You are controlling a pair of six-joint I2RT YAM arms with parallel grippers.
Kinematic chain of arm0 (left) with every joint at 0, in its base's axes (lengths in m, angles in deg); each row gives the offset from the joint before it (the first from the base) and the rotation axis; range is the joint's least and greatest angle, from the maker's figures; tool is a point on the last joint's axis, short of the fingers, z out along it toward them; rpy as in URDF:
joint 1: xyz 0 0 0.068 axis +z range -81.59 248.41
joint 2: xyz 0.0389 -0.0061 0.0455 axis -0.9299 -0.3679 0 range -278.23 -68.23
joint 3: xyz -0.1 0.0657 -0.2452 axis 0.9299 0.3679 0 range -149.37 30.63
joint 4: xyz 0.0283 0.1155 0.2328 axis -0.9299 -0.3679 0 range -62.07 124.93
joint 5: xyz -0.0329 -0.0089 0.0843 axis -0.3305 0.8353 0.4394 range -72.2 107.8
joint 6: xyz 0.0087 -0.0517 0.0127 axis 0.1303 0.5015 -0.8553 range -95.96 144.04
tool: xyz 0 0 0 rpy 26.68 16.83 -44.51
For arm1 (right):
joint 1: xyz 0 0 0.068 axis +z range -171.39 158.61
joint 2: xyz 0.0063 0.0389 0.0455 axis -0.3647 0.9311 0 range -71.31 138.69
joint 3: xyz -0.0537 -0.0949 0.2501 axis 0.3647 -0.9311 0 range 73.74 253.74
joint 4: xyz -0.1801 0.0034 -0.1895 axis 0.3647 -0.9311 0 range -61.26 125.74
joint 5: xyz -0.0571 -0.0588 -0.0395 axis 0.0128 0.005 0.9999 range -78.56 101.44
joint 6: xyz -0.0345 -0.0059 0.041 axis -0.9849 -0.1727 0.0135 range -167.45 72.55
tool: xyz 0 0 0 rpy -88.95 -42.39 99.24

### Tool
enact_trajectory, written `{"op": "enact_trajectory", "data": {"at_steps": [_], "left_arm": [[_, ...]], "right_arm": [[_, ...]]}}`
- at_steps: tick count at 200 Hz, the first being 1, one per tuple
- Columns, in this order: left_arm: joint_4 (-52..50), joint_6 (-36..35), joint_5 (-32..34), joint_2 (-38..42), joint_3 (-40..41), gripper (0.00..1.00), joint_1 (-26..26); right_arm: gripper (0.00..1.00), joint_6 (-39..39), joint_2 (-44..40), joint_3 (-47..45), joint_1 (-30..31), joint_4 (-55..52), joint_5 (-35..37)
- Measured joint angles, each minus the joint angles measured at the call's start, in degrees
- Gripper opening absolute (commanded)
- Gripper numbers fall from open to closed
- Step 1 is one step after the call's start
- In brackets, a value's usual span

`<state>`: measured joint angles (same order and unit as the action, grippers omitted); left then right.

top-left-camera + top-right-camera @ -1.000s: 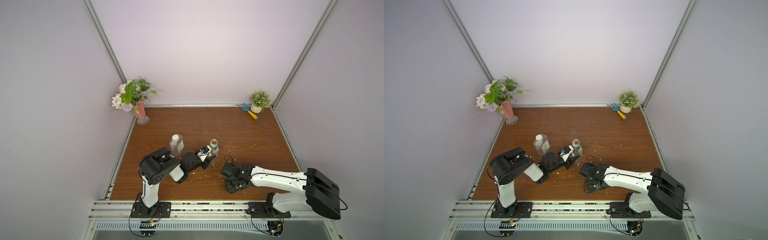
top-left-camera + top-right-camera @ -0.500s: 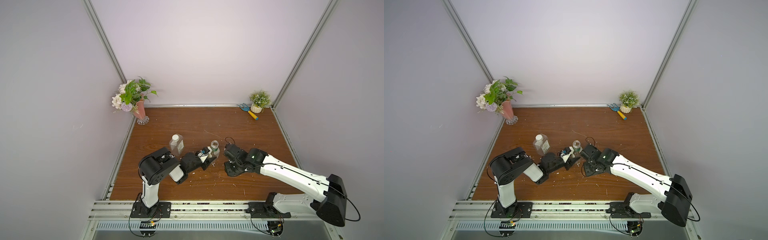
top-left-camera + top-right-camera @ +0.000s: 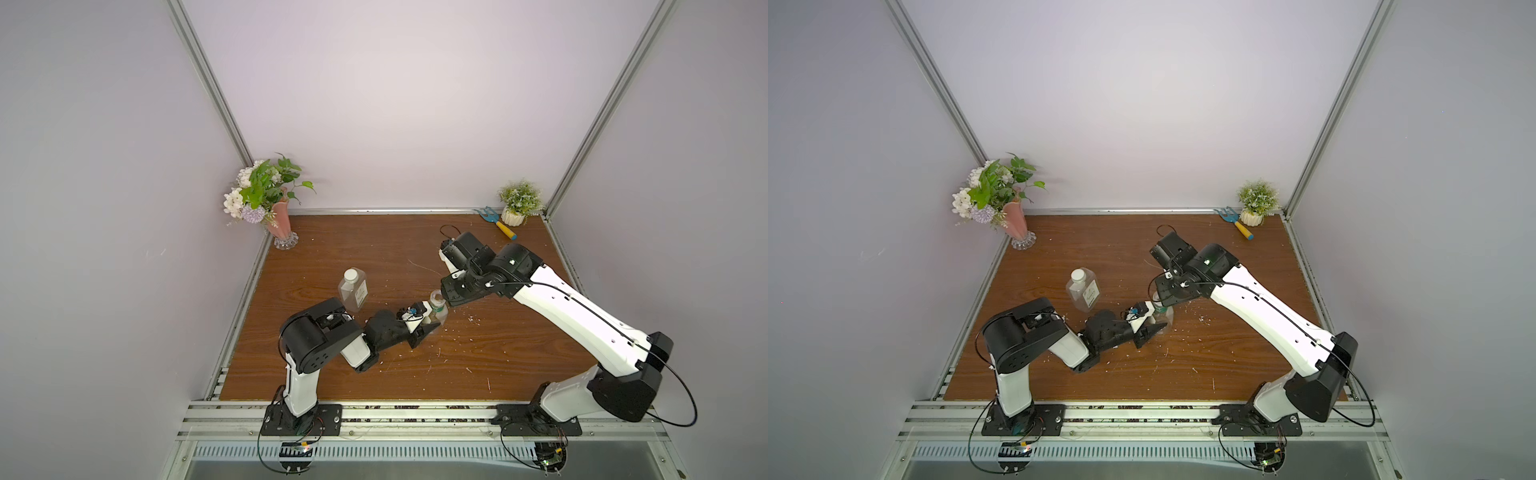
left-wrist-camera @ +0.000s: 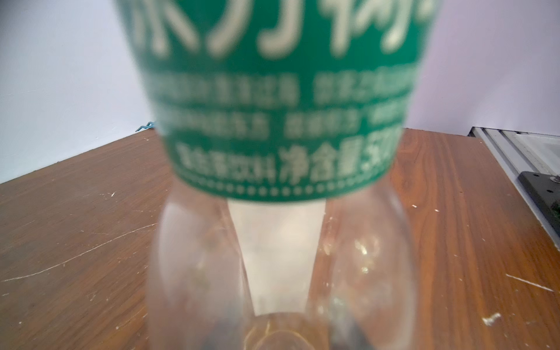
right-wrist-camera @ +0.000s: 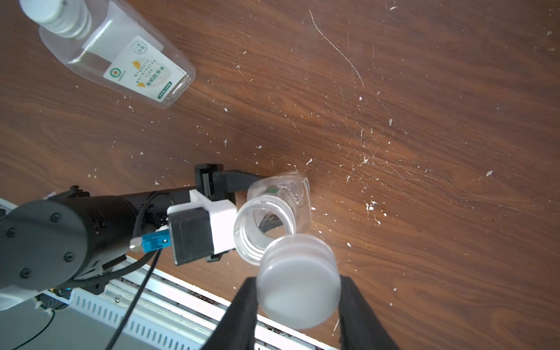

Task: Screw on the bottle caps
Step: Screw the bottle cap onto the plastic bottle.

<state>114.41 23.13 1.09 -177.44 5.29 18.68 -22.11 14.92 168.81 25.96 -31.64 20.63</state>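
Cap held at open neck of gripped round bottle.

At left, upright on scratched wood-grain table (image 3: 478,374): square bottle (image 5: 127,66), clear plastic, white printed label, ribbed white fitted cap (image 5: 45,12) on top. At centre: left gripper (image 3: 433,321), black fingers clamped on lower body of round bottle (image 4: 281,91), slim, transparent, green printed label, threaded neck uncovered. At right: right gripper (image 5: 298,285), closed tight on loose cap (image 5: 298,297), white, ribbed, smooth disc face, just beside the open neck rim; contact not determinable.
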Motion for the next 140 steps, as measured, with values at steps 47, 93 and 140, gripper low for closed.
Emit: {"op": "enact_trajectory", "data": {"at_steps": [47,93,140], "left_arm": [[0.0,-0.2,0.0,0.0,0.0,0.41,-0.3],[0.0,-0.7,0.0,0.0,0.0,0.41,-0.4],[0.0,-1.0,0.0,0.0,0.0,0.41,-0.4]], "right_arm": [[0.36,-4.0,6.4,7.3,-1.4,-2.3,-0.2],[0.36,-5.5,8.0,8.7,-1.7,-3.7,-0.7],[0.35,-6.5,8.0,5.7,-1.7,-3.8,-3.1]]}}
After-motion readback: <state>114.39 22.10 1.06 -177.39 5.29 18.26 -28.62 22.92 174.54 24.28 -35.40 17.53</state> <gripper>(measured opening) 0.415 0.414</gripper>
